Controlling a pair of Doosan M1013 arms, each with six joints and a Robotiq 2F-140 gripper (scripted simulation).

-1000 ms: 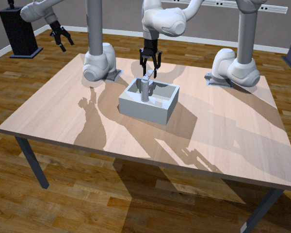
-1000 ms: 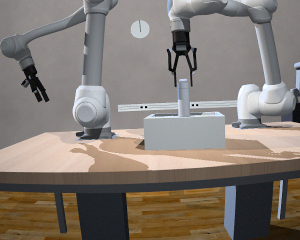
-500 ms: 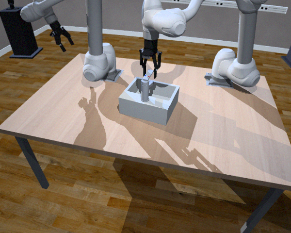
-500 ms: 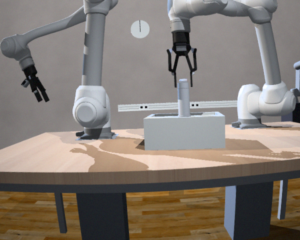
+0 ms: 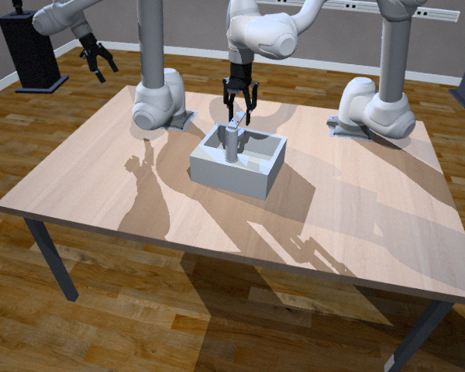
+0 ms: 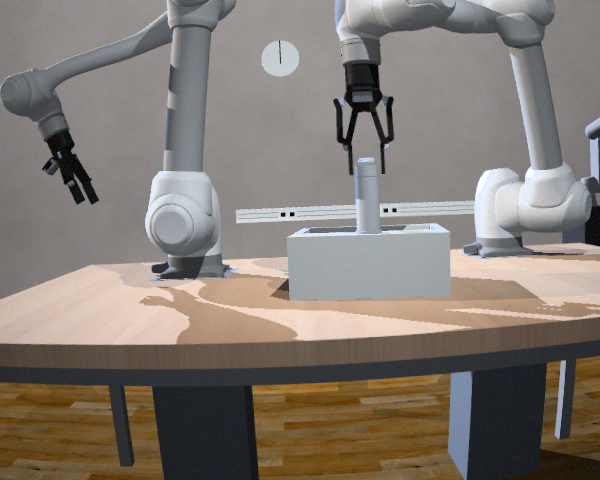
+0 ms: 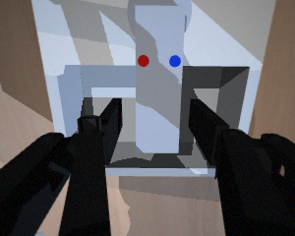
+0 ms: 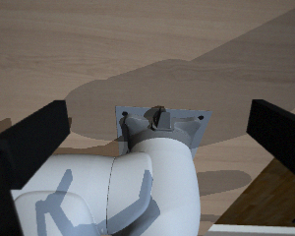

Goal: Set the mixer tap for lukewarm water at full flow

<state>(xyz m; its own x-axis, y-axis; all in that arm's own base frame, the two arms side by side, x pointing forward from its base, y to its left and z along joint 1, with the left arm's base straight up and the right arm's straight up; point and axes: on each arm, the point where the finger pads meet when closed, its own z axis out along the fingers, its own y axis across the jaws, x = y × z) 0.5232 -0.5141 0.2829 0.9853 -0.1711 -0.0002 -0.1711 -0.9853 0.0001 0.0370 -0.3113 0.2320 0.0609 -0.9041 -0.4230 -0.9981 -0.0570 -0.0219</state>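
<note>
The mixer tap (image 5: 231, 147) (image 6: 367, 206) stands upright on the rim of the pale grey sink (image 5: 229, 178) (image 6: 367, 268). Its flat lever (image 5: 236, 122) (image 6: 366, 160) (image 7: 158, 93), with a red and a blue dot, points out over the basin. In the left wrist view it hides the spout; its exact tilt is hard to tell. My left gripper (image 5: 239, 122) (image 6: 366, 172) (image 7: 155, 112) points down, part open, with one finger on each side of the lever and a visible gap on both sides. My right gripper (image 5: 108, 75) (image 6: 87, 200) (image 8: 158, 116) is wide open and empty, far from the tap.
The sink sits on the wooden table (image 5: 84, 176) (image 6: 42, 320), its walls close below my left fingers. The two arm bases (image 5: 156, 105) (image 5: 375, 111) stand behind it to either side. The right wrist view shows a white arm base (image 8: 172, 182) below the fingers.
</note>
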